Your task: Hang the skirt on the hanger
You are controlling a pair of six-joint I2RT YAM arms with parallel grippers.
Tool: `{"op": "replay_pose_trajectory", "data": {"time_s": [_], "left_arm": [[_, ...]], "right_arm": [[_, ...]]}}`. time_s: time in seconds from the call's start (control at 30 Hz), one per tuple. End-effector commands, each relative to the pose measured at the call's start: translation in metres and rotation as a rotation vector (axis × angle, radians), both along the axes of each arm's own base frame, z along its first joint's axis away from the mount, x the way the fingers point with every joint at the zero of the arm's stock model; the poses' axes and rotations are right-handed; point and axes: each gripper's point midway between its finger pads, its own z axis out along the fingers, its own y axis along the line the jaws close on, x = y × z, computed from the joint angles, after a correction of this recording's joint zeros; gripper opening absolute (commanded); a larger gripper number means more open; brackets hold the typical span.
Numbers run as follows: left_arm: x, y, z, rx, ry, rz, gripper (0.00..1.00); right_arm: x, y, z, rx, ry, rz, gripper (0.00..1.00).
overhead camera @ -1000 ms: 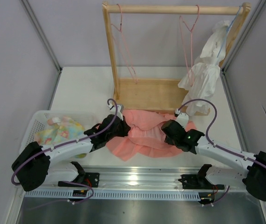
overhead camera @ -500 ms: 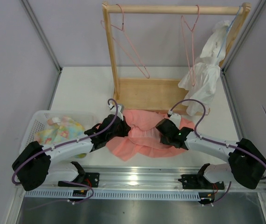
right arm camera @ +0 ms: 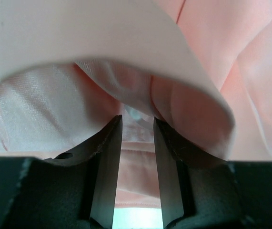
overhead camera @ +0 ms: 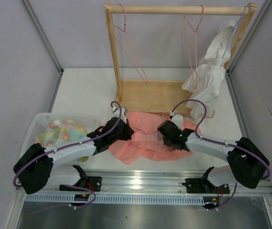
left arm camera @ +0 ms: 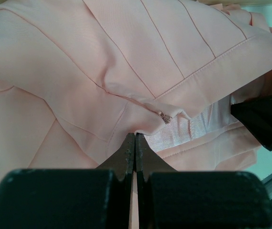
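- On the table (overhead camera: 85, 90), between the two arms and just in front of the wooden rack (overhead camera: 113, 52), lies the salmon-pink skirt (overhead camera: 147, 138), bunched up and flat on the surface.
- Left gripper (overhead camera: 122, 128) sits at the skirt's left edge. In my left wrist view the jaws are clenched tight on the skirt's (left arm camera: 102, 57) waistband edge, just below the zipper pull (left arm camera: 164, 118). Gripper tips here (left arm camera: 135, 139).
- Right gripper (overhead camera: 166, 130) is down on the skirt's right half, and its black tip also shows at the right of the left wrist view (left arm camera: 264, 121).
- Right wrist view: jaws (right arm camera: 136, 126) parted by a narrow gap, with a fold of skirt (right arm camera: 126, 43) arching just over the tips. The cloth fills the frame, so I can't tell whether any of it sits between the fingers (right arm camera: 109, 152). I read it as released.
- Two pink wire hangers hang on the rack's top rail, well apart from the skirt: left hanger (overhead camera: 125, 24) and right hanger (overhead camera: 194, 36). Both are bare.
- White garment (overhead camera: 209, 71) is draped at the rail's right end.
- White basket (overhead camera: 38, 119) is at the near left, with a pastel patterned cloth (overhead camera: 64, 133) in it.
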Motion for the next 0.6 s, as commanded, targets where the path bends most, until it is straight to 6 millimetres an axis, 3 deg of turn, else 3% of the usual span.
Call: {"op": "replay_pose_trajectory", "data": {"time_s": [0.0,0.1,0.23,0.33,0.57], "left_arm": [[0.008,-0.014,0.021,-0.043,-0.050,-0.024,0.01],[0.008,-0.015,0.020,-0.039,-0.048,-0.026,0.01],[0.008,-0.014,0.018,-0.037,-0.045,-0.023,0.01],[0.008,-0.015,0.016,-0.034,-0.041,-0.024,0.01],[0.011,-0.018,0.013,-0.035,-0.039,-0.023,0.01]], "right_arm": [[0.020,0.006,0.010,-0.004,-0.063,-0.005,0.39],[0.022,0.008,0.007,-0.004,-0.061,-0.001,0.39],[0.023,0.002,0.008,-0.032,-0.066,-0.020,0.20],[0.023,0.001,0.018,-0.028,-0.081,-0.021,0.13],[0.013,0.000,0.049,0.016,-0.108,-0.012,0.09]]}}
